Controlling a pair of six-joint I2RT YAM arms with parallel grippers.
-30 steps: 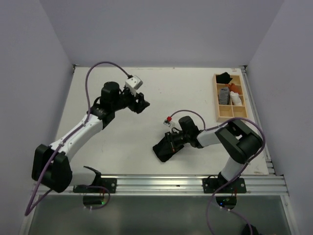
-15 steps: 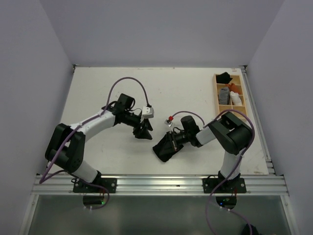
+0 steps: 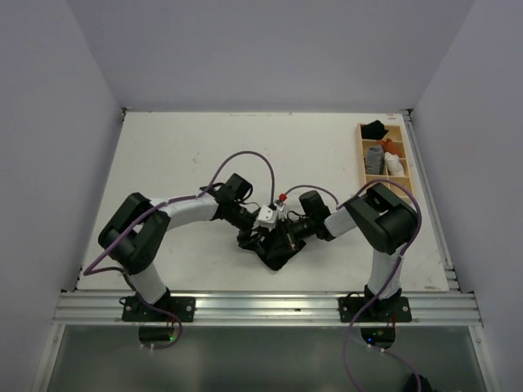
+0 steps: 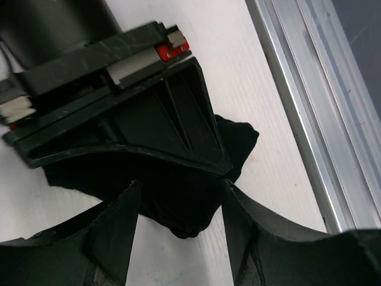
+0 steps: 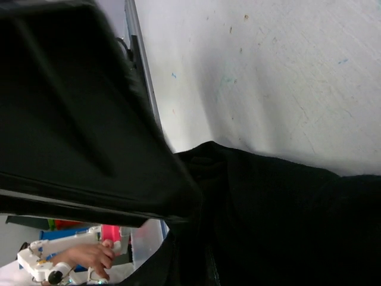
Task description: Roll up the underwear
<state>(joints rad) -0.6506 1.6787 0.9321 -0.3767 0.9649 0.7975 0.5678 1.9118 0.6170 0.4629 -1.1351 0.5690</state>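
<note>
The underwear (image 3: 274,251) is a black bundle lying on the white table near the front middle. My right gripper (image 3: 288,234) comes at it from the right and is shut on its cloth. In the right wrist view the black fabric (image 5: 286,220) fills the lower right, pinched at the right gripper (image 5: 196,208). My left gripper (image 3: 255,238) comes from the left and stands open. In the left wrist view the left gripper (image 4: 181,187) has its fingers (image 4: 113,238) either side of a lump of the underwear (image 4: 184,211), just below the right gripper's body (image 4: 149,113).
A wooden compartment tray (image 3: 364,167) sits at the back right with a black cloth, a grey striped roll (image 3: 375,158) and a white roll (image 3: 395,166). An aluminium rail (image 3: 270,306) runs along the near edge, close to the underwear in the left wrist view.
My left arm has swung from the back left down to the underwear, and its gripper now meets the right gripper there. The right gripper and the underwear have stayed put.
</note>
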